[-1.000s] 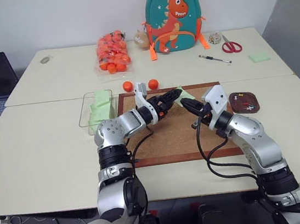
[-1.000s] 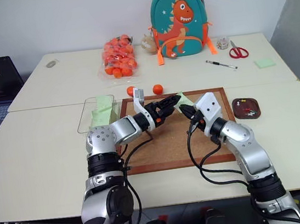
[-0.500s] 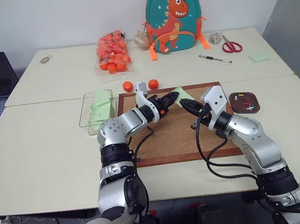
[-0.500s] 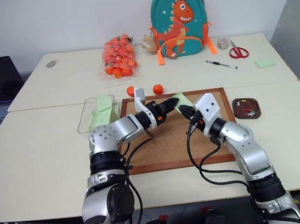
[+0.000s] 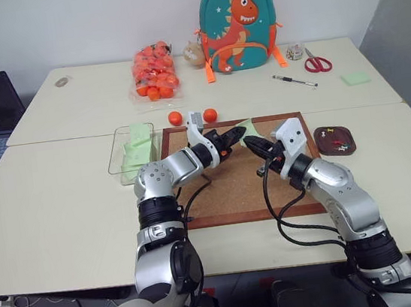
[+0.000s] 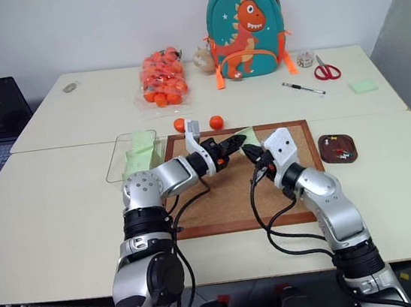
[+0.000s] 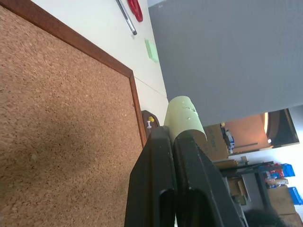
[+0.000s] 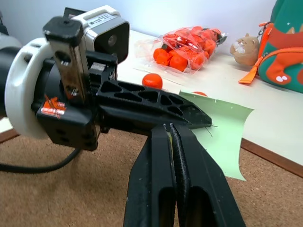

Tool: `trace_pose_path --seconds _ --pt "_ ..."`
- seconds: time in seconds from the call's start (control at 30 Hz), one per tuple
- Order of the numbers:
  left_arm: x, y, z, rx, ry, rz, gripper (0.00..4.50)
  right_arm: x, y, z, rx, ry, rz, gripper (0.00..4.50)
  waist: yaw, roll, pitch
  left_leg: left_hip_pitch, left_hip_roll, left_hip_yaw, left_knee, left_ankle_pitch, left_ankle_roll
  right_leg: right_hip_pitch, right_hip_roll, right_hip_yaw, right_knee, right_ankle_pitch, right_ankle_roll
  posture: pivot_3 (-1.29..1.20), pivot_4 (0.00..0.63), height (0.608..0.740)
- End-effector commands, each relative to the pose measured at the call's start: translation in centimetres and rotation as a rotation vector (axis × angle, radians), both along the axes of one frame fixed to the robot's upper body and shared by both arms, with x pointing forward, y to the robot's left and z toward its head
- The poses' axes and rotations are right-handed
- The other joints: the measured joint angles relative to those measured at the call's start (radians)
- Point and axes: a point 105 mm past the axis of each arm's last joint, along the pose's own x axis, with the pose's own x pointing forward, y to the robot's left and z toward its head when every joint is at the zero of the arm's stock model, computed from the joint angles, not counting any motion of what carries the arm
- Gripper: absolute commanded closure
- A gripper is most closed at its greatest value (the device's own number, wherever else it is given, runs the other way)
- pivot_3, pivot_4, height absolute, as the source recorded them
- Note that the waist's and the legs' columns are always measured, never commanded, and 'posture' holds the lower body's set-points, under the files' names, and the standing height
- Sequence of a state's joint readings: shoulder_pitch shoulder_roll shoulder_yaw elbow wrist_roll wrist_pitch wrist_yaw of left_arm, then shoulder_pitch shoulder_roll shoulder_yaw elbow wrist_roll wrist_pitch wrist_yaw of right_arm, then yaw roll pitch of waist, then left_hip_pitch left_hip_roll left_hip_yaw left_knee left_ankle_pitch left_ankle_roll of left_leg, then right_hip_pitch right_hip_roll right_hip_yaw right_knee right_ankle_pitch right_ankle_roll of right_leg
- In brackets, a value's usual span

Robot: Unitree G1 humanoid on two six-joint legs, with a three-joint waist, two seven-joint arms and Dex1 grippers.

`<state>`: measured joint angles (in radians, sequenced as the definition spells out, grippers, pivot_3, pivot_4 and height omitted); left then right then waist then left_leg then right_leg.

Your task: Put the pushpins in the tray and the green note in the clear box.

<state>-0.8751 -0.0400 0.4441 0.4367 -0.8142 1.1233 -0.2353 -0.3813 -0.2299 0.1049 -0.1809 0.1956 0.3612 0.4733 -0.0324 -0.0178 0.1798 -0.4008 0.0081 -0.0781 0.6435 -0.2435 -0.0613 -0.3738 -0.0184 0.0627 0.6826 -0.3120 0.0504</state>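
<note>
Both pincers, left pincer (image 5: 235, 134) and right pincer (image 5: 252, 143), are shut, the left on one green note (image 8: 222, 130); two loose orange balls (image 5: 175, 118).

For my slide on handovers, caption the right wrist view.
Both black two-fingered hands, left and right, are shut, the left on one pale green square paper note above the cork board.
</note>
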Motion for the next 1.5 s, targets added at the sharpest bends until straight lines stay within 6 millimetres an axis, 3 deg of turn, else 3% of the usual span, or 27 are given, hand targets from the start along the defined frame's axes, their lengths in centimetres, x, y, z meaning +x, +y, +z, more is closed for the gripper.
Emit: trace_pose_path --seconds 0.03,1.07,1.13,1.23,1.37,1.5 --pt "-0.1 0.0 0.8 -0.009 -0.044 -0.009 4.50 -0.1 -0.4 2.3 0.052 -0.049 -0.013 4.50 0.000 0.000 0.000 0.000 0.000 0.000 0.000 0.000 0.000 0.000 0.000 0.000 0.000 0.000 0.000 0.00 0.150 0.740" --pt "0.5 1.0 0.6 0.013 -0.057 0.030 4.50 0.1 -2.7 3.7 0.128 -0.079 -0.166 4.50 0.000 0.000 0.000 0.000 0.000 0.000 0.000 0.000 0.000 0.000 0.000 0.000 0.000 0.000 0.000 0.00 0.150 0.740" --pt "0.5 1.0 0.7 0.011 -0.060 0.031 4.50 0.0 -3.6 4.1 0.128 -0.091 -0.193 4.50 0.000 0.000 0.000 0.000 0.000 0.000 0.000 0.000 0.000 0.000 0.000 0.000 0.000 0.000 0.000 0.00 0.150 0.740" --pt "0.5 1.1 1.0 0.007 -0.071 0.030 4.50 0.3 -6.9 4.3 0.092 -0.103 -0.300 4.50 0.000 0.000 0.000 -0.001 0.000 0.000 0.000 0.000 0.000 0.000 0.000 0.000 0.000 0.000 0.000 0.00 0.150 0.740" --pt "0.2 0.8 1.4 0.003 -0.093 0.011 4.50 1.1 -11.3 3.0 -0.012 -0.063 -0.431 4.50 0.003 0.000 0.000 -0.001 -0.001 0.000 0.000 0.000 0.000 0.000 -0.001 0.000 -0.001 0.000 0.000 0.00 0.150 0.740" --pt "0.1 0.4 1.6 0.007 -0.111 -0.005 4.50 2.5 -14.4 1.4 -0.067 0.021 -0.527 4.50 0.001 0.000 0.000 -0.001 -0.001 0.001 -0.001 0.000 0.001 0.000 -0.001 0.000 -0.001 0.000 0.000 0.00 0.150 0.740"
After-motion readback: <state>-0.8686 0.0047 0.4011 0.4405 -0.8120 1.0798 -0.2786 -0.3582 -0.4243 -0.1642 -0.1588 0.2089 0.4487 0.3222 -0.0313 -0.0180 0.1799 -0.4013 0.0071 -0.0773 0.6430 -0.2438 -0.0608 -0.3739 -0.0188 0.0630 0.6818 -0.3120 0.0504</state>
